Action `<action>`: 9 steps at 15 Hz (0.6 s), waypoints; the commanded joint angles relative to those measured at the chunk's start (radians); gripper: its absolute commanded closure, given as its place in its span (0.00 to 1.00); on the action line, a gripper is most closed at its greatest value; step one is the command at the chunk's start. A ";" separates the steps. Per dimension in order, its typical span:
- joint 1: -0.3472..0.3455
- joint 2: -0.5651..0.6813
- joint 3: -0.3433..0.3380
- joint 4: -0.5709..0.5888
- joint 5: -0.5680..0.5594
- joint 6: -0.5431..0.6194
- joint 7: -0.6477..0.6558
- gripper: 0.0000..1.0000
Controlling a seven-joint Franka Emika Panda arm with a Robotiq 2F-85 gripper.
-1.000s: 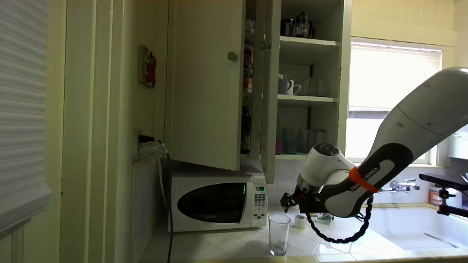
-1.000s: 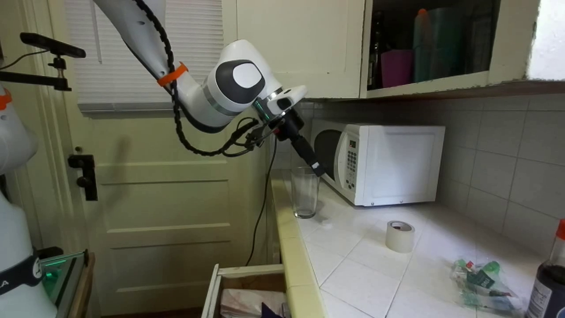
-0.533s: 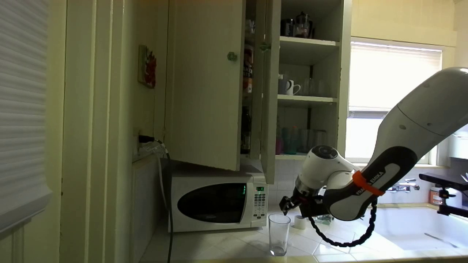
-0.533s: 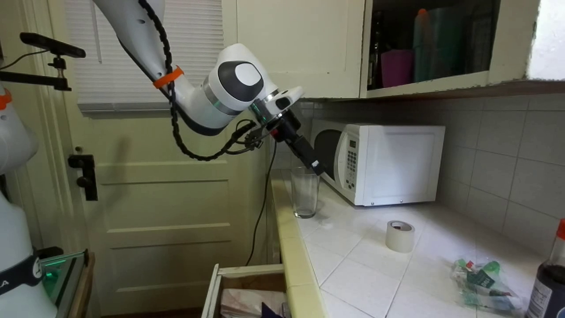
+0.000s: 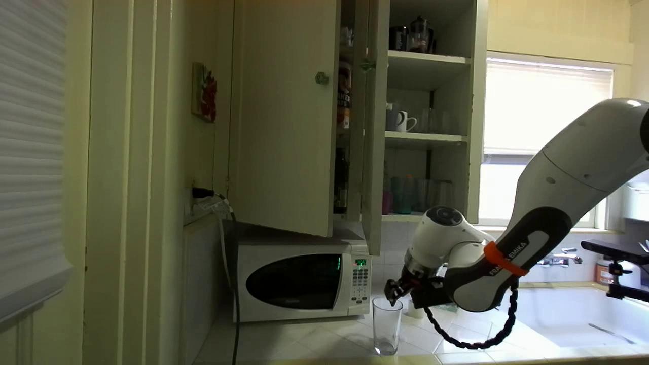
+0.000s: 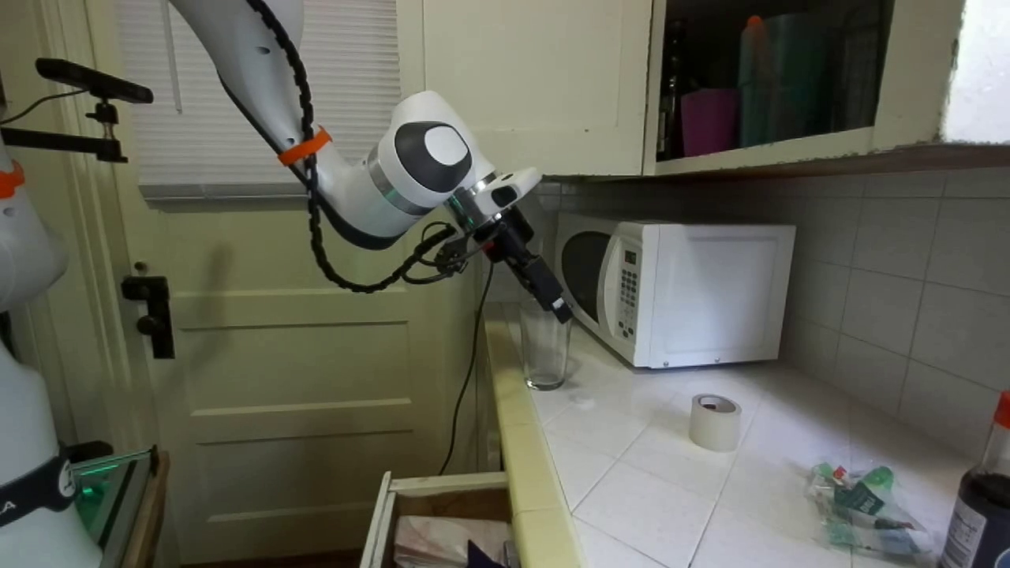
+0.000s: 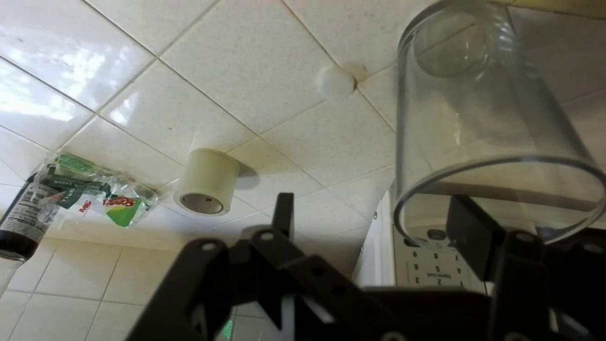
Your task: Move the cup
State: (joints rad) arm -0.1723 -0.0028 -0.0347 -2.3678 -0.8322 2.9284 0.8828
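The cup, a tall clear glass, stands upright on the counter near its front edge in both exterior views [image 5: 387, 329] [image 6: 544, 359]. In the wrist view, which stands upside down, the cup [image 7: 454, 118] is large at upper right, its rim toward the gripper. My gripper [image 7: 374, 222] is open with nothing between its fingers. One finger overlaps the cup's mouth in the wrist view; the other is well to the left of the rim. In both exterior views the gripper [image 5: 393, 293] [image 6: 560, 309] is at rim height, tilted down. I cannot tell whether it touches the glass.
A white microwave [image 6: 710, 292] stands close behind the cup. A tape roll [image 6: 714, 426], a plastic packet [image 6: 864, 509] and a dark bottle [image 6: 974, 513] are farther along the counter. An open drawer [image 6: 446, 485] sticks out below the counter edge. Open cabinet doors [image 5: 372, 152] hang above.
My gripper has come down a little, its fingertips now level with the cup's rim. The cup has not moved.
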 commanded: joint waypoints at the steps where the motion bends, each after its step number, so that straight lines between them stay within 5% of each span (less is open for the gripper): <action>1: 0.004 0.027 0.005 0.020 -0.024 0.003 0.040 0.48; 7: 0.008 0.047 0.015 0.038 -0.004 -0.001 0.038 0.95; 9: 0.009 0.051 0.019 0.043 0.002 -0.006 0.035 1.00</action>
State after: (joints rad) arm -0.1680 0.0300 -0.0198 -2.3390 -0.8319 2.9284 0.8985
